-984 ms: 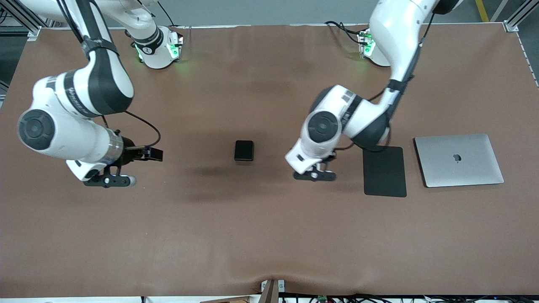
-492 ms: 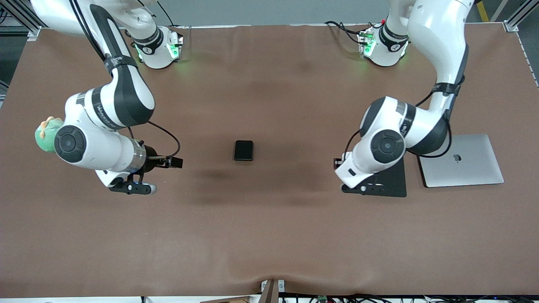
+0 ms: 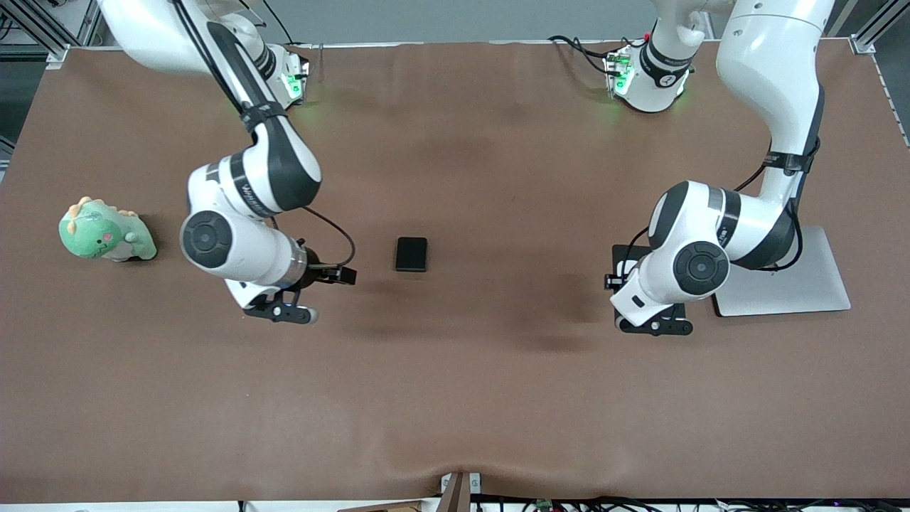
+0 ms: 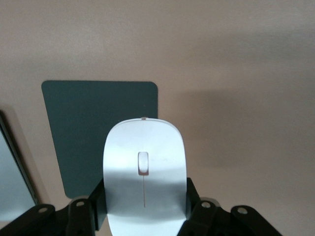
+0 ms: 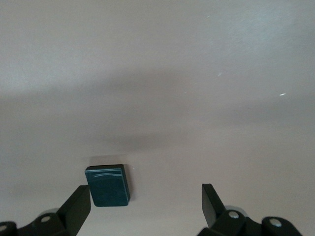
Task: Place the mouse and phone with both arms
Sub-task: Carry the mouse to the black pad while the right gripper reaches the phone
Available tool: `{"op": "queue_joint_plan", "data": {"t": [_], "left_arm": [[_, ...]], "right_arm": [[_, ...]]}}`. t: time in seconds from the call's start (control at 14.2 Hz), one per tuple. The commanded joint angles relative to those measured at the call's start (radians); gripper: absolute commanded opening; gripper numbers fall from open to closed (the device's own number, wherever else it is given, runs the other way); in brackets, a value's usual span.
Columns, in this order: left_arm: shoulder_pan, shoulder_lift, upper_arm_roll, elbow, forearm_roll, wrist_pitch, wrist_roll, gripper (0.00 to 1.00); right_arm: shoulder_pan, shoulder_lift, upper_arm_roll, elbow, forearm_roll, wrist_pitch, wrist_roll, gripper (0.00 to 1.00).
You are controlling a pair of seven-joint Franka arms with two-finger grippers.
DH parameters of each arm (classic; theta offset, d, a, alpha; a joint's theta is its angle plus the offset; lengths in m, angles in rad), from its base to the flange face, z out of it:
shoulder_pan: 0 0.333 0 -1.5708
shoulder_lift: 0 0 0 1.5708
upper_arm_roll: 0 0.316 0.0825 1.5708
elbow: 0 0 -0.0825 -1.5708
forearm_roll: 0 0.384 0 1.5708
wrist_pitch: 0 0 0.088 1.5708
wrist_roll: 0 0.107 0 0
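Note:
The white mouse (image 4: 143,167) is gripped between the fingers of my left gripper (image 4: 143,209), which hangs over the black mouse pad (image 4: 93,128). In the front view this gripper (image 3: 654,326) is over the pad's edge nearer the phone, and the arm hides the mouse. The black phone (image 3: 411,254) lies flat at the table's middle. My right gripper (image 3: 281,311) is open and empty, over the table beside the phone toward the right arm's end. In the right wrist view the phone (image 5: 108,186) lies just ahead of one of the fingers (image 5: 78,206) of the right gripper (image 5: 145,206).
A closed silver laptop (image 3: 817,281) lies beside the mouse pad (image 3: 618,254) toward the left arm's end; its edge shows in the left wrist view (image 4: 12,172). A green plush dinosaur (image 3: 103,238) sits near the right arm's end of the table.
Both arms swung toward the left arm's end of the table. The left gripper carried the mouse over the mouse pad. The right gripper came closer to the phone, uncovering the plush.

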Motion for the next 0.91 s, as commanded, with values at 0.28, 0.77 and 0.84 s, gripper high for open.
{"op": "queue_joint_plan", "data": {"t": [0.28,0.77,0.84], "left_arm": [[0.099,-0.052,-0.009,-0.161,0.035,0.137,0.140,0.00],[0.139,0.033,-0.008,-0.198,0.035,0.184,0.171,0.00],[0.137,0.041,-0.008,-0.198,0.035,0.184,0.171,0.00]], "right_arm": [[0.127,0.076,-0.009,-0.003,0.016,0.060,0.131,1.00],[0.201,0.080,-0.009,-0.137,0.004,0.215,0.167,1.00],[0.213,0.080,-0.009,-0.143,0.004,0.225,0.167,1.00]]}}
